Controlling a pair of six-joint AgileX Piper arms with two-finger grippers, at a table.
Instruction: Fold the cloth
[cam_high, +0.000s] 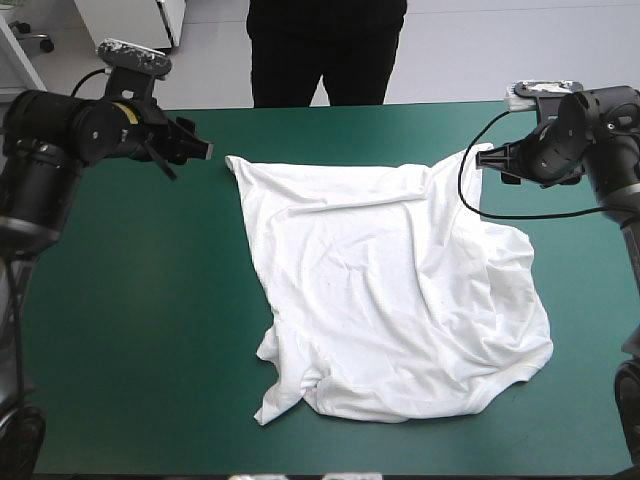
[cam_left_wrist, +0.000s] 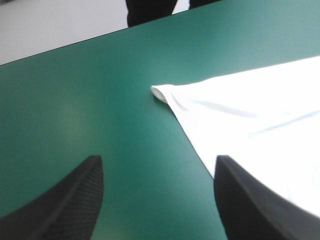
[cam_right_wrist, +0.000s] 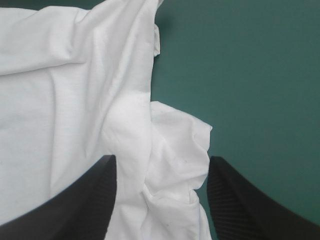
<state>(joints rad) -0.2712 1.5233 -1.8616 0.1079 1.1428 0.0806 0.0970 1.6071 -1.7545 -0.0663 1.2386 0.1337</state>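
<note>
We find the left gripper (cam_high: 200, 150) released, its black fingers well apart, over bare cover at the upper left of the high view. The T-shirt's (cam_high: 400, 290) pointed corner lies just ahead of it, clear of the fingers. The right gripper (cam_high: 488, 160), upper right, also stands open, with the shirt's rumpled corner below and between its fingers; they do not touch. The shirt lies spread and creased at centre frame, its long axis running from upper left to lower right. The table (cam_high: 130, 300) shows a wide bare margin at the left and narrower strips at the right and bottom.
</note>
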